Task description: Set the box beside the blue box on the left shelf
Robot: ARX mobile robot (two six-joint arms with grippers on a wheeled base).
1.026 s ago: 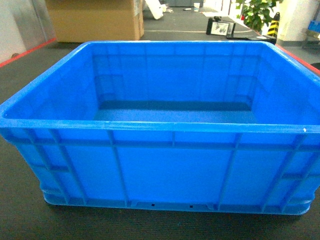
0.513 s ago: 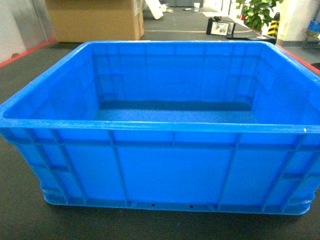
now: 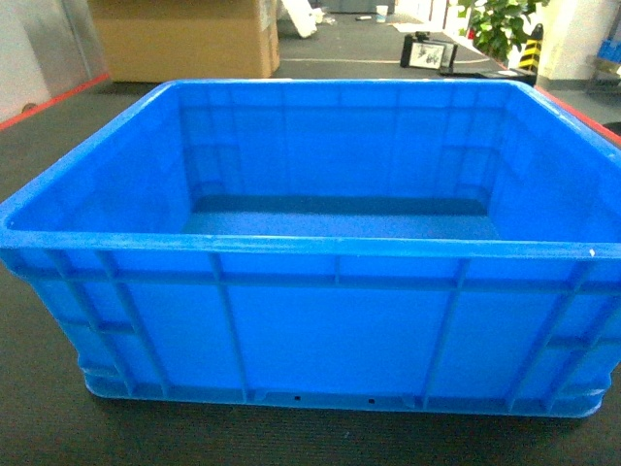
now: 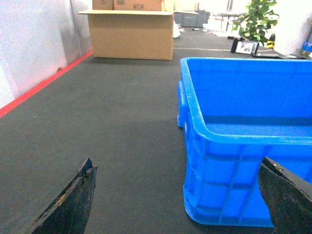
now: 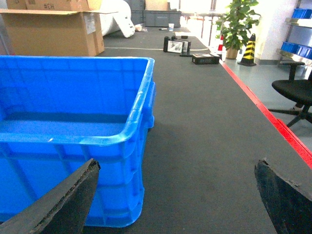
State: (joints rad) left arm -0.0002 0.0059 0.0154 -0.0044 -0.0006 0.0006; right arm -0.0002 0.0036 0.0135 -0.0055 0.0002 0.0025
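The box point(image 3: 330, 320), a large bright-blue crate with ribbed sides and no lid, stands empty on the dark carpet right in front of me. Neither gripper shows in the head view. In the left wrist view the box point(image 4: 243, 146) is on the right. My left gripper point(image 4: 176, 165) is open, low at its near left corner, with one finger over the floor and the other in front of the box wall. My right gripper point(image 5: 178, 165) is open at the near right corner of the box point(image 5: 73, 146). Both hold nothing. A shelf with other blue boxes is partly in view at the far right of the right wrist view.
A big open cardboard carton point(image 3: 184, 39) stands on the floor behind the box. Red floor tape point(image 4: 44, 83) runs along the left wall and another strip point(image 5: 273, 122) on the right. Farther right are an office chair point(image 5: 297, 92), a potted plant point(image 5: 236, 24) and a striped cone point(image 5: 249, 48).
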